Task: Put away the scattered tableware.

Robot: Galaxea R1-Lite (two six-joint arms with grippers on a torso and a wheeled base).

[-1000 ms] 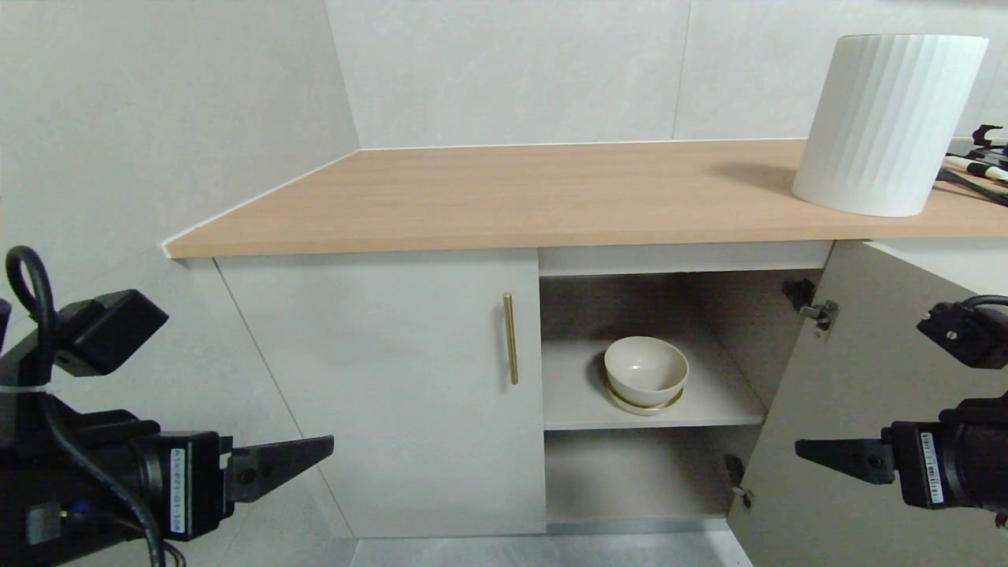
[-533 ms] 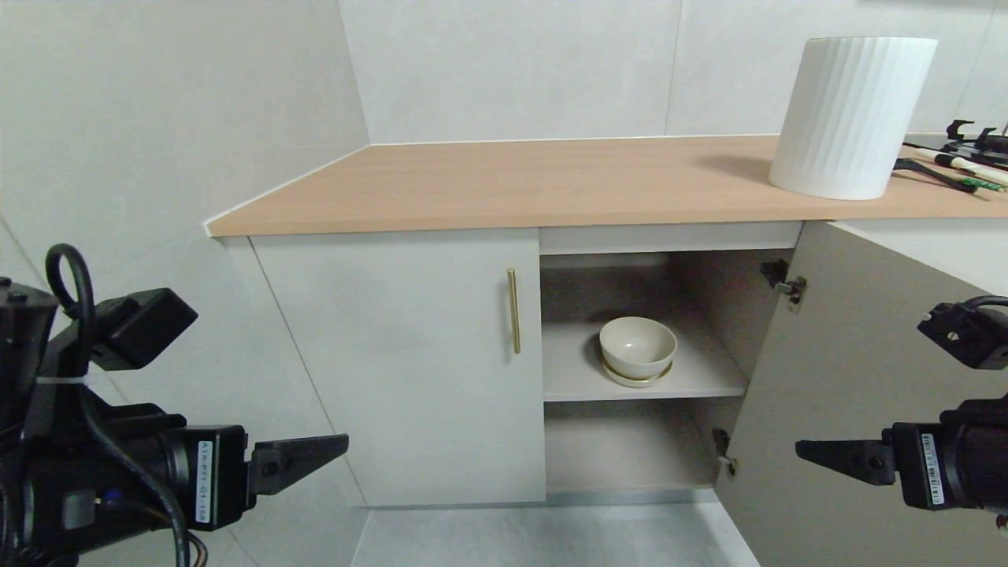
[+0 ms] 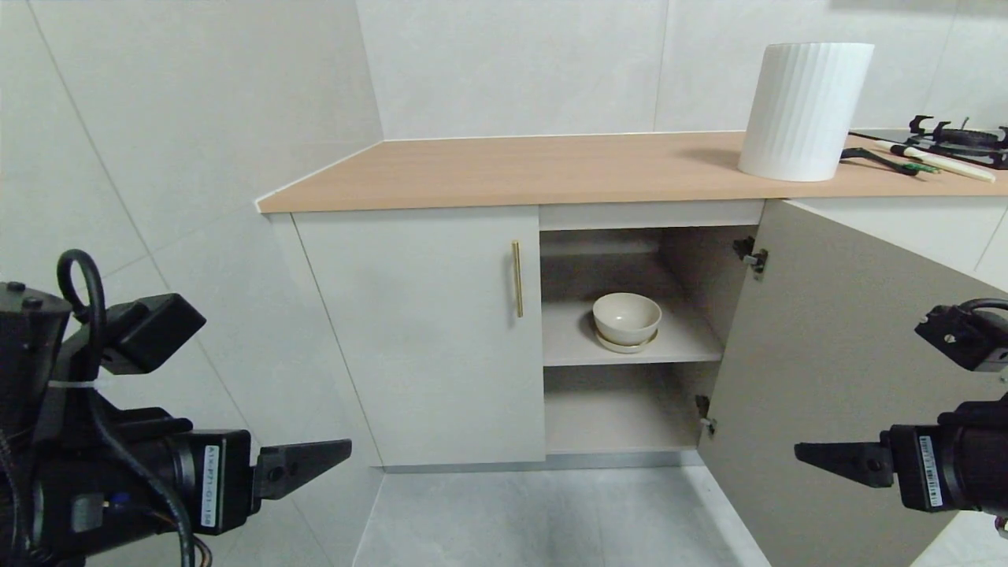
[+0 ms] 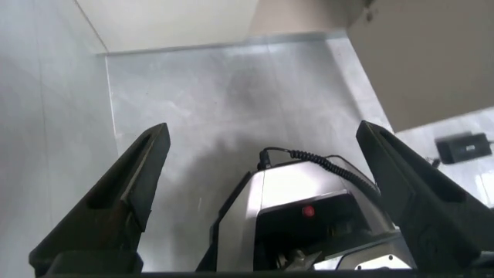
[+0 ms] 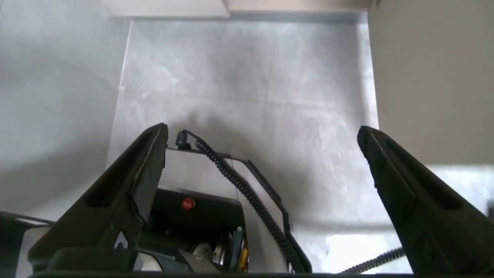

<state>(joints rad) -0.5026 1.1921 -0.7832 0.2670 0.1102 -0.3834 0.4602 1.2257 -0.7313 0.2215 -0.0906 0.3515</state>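
Head view: a cream ceramic bowl (image 3: 627, 316) sits on a round cream saucer (image 3: 626, 345) on the upper shelf (image 3: 687, 346) of the pale grey cabinet (image 3: 425, 331) — its right door (image 3: 811, 354) stands open. In the 2 wrist views, the left gripper (image 4: 262, 131) and right gripper (image 5: 262, 133) each spread their fingers wide above the grey floor (image 3: 551, 520), low and well apart from the shelf. A white ribbed cylinder (image 3: 803, 110) stands on the wooden countertop (image 3: 512, 169).

a cream bowl (image 3: 627, 317) is set upright on a small plate (image 3: 622, 347) with a darker rim. the pair is placed on the upper shelf (image 3: 687, 348) of the opened cabinet (image 3: 425, 339), toward the shelf's left half.
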